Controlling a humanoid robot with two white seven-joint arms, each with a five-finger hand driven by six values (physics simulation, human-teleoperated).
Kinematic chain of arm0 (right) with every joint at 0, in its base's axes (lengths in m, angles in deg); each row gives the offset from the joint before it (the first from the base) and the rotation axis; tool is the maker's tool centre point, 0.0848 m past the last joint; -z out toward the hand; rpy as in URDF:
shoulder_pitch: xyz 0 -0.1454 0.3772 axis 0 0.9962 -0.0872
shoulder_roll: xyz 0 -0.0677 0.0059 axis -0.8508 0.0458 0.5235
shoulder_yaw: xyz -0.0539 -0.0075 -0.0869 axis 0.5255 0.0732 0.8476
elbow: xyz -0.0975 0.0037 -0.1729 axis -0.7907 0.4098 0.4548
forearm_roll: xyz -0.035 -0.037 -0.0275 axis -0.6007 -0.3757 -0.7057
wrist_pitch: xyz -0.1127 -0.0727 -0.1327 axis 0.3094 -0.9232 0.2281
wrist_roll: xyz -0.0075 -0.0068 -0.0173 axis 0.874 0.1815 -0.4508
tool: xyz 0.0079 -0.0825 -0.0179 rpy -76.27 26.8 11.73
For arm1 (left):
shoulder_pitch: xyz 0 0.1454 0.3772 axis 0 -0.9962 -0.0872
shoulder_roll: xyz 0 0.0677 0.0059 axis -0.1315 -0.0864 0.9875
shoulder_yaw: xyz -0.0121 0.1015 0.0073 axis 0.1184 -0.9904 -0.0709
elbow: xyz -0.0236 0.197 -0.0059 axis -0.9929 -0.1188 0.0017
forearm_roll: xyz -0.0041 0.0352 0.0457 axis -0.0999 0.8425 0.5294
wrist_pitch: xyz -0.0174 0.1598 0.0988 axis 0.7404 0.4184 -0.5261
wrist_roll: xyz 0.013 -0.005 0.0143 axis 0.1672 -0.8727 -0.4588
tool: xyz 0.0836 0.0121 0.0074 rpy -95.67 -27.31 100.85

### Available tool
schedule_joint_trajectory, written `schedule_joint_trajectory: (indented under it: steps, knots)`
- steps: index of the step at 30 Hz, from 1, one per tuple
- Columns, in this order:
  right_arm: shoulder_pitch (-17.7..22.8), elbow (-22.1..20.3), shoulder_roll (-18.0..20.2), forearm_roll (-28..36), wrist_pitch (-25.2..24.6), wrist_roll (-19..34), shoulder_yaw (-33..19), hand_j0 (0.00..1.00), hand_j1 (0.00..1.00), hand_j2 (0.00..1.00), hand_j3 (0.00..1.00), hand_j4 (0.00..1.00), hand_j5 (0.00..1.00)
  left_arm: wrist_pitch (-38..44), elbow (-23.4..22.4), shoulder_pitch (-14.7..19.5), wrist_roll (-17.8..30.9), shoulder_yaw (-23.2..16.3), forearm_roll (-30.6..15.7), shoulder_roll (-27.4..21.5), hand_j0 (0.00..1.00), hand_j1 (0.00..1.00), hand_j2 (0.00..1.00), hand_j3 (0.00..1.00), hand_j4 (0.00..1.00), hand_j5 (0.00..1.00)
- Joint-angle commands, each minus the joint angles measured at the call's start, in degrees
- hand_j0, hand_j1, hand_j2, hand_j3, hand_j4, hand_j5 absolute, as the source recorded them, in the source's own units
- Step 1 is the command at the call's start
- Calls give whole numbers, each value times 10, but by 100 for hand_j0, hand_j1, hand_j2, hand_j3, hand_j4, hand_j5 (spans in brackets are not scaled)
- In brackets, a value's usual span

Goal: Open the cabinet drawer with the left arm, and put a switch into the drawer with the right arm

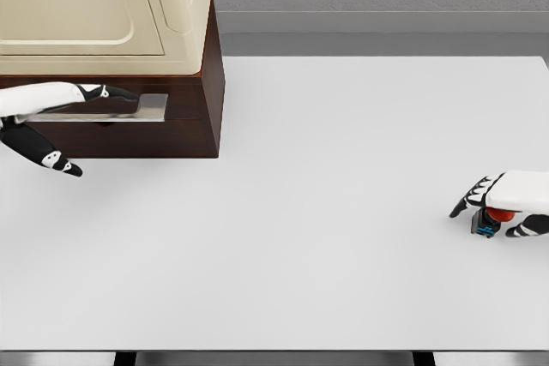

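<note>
A white table (343,212) filled most of the head view, with a grey wall behind it. At the far left corner stood a cabinet (111,32) with a cream upper body and a dark brown wooden base. Across the front of that base ran a flat silver drawer handle (129,109), shaped like a wide plate.

The left hand (77,105) came in from the left edge at the height of the drawer. Its upper fingers (107,92) stretched out over the silver handle and seemed to rest on it, while the thumb (black-tipped, with white joint marks) pointed down and to the right, below the handle and clear of it. The hand had not closed; it held nothing. The drawer front sat flush with the base, so the drawer looked closed.

At the right edge of the table, in the middle distance, the right hand (506,199) reached in from the right. Its fingers curled down around the switch (491,220), a small object with a red part above a blue and black body. The switch stood on the tabletop under the palm, well apart from the cabinet.
</note>
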Motion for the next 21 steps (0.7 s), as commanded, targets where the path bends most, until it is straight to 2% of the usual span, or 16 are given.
schedule_joint_trajectory:
  steps: [1,9,11,14,19,21]
  knots:
    - [0,0,2,3,-1,0,-2,75,75,75,75,75,75,13,0,0,0,1,-20,0,100,100,100,100,100,100]
    - [0,11,1,3,-1,1,-3,67,67,67,67,67,67,13,-5,-2,0,13,-22,13,100,100,100,100,100,100]
    - [0,11,1,3,-1,1,-3,65,65,65,65,65,65,13,-5,-3,0,13,-35,18,100,100,100,100,100,100]
    - [-1,11,1,3,-1,1,-4,60,60,60,60,60,60,11,-3,-15,0,13,-56,16,100,100,100,100,100,100]
    - [0,13,0,3,-1,1,-14,53,53,53,53,53,53,8,-4,-20,0,17,-66,16,100,100,100,100,100,100]
    - [1,18,0,3,-1,2,-23,49,49,49,49,49,49,7,-4,-33,0,26,-68,16,100,100,100,100,100,100]
